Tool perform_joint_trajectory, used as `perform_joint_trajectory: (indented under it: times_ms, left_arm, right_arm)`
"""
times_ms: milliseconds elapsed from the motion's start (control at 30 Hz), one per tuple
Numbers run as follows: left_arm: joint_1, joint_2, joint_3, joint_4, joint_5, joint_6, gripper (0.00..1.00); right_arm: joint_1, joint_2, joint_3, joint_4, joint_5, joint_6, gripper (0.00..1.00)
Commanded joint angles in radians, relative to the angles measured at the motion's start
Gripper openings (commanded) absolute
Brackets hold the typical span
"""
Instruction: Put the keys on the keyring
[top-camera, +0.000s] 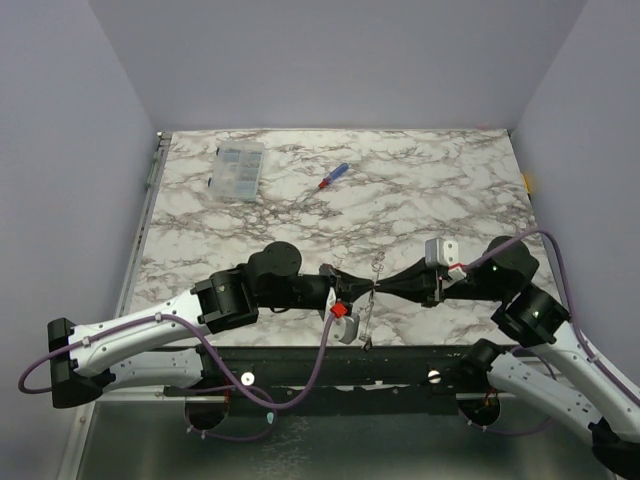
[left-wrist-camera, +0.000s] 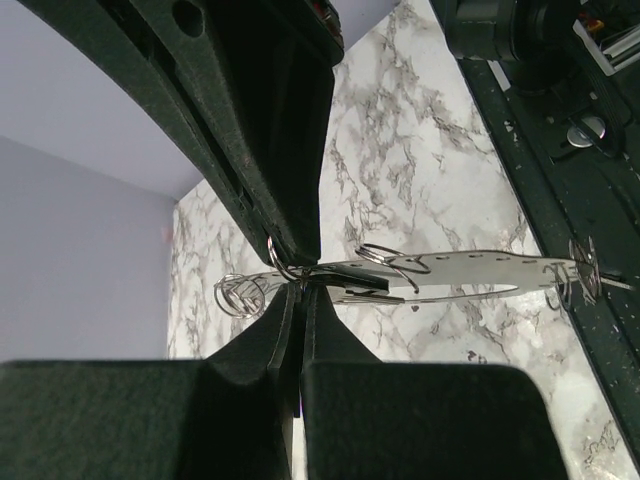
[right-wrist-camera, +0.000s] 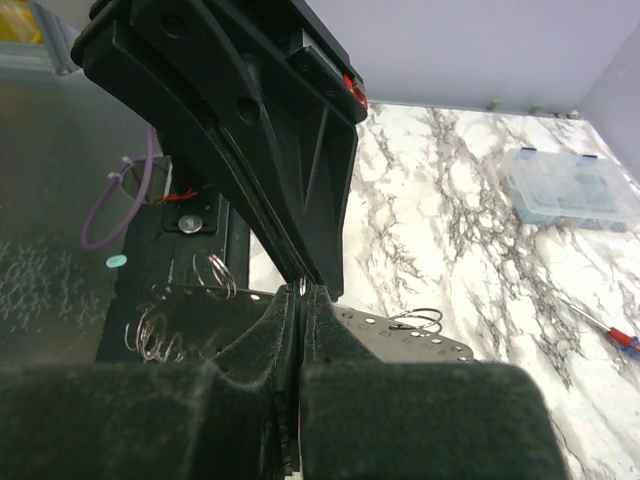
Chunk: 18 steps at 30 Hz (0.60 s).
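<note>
The keyring (top-camera: 369, 322) is a thin pale grey strip with small holes, hanging between the two grippers over the table's front edge. It carries several small wire split rings. My left gripper (top-camera: 367, 293) and right gripper (top-camera: 378, 291) meet tip to tip on it. In the left wrist view my left gripper (left-wrist-camera: 300, 284) is shut on the strip (left-wrist-camera: 480, 268), with the right gripper's fingers (left-wrist-camera: 290, 200) just above. In the right wrist view my right gripper (right-wrist-camera: 301, 290) is shut where a wire ring sits on the strip (right-wrist-camera: 400, 332). The keys are out of view.
A clear plastic compartment box (top-camera: 240, 170) lies at the back left and also shows in the right wrist view (right-wrist-camera: 570, 185). A red-and-blue screwdriver (top-camera: 333, 177) lies at the back middle. The black base rail (top-camera: 330, 365) runs under the hanging strip.
</note>
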Motion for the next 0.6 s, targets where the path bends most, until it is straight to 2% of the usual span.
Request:
perform_joint_trajectory:
  times_ms: [0, 267, 433, 567]
  left_arm:
    - [-0.002, 0.008, 0.012, 0.012, -0.011, -0.03, 0.0]
    - [-0.002, -0.003, -0.056, 0.214, -0.115, -0.198, 0.0]
    - [-0.001, 0.003, -0.095, 0.363, -0.186, -0.315, 0.0]
    - [-0.002, 0.03, -0.104, 0.446, -0.292, -0.388, 0.0]
  right_arm:
    - [-0.003, -0.067, -0.089, 0.273, 0.089, 0.139, 0.01]
    - [-0.002, -0.152, -0.331, 0.801, 0.311, 0.421, 0.01]
    - [-0.002, -0.126, -0.393, 0.946, 0.431, 0.471, 0.01]
    - [-0.003, -0.084, -0.457, 1.135, 0.557, 0.552, 0.01]
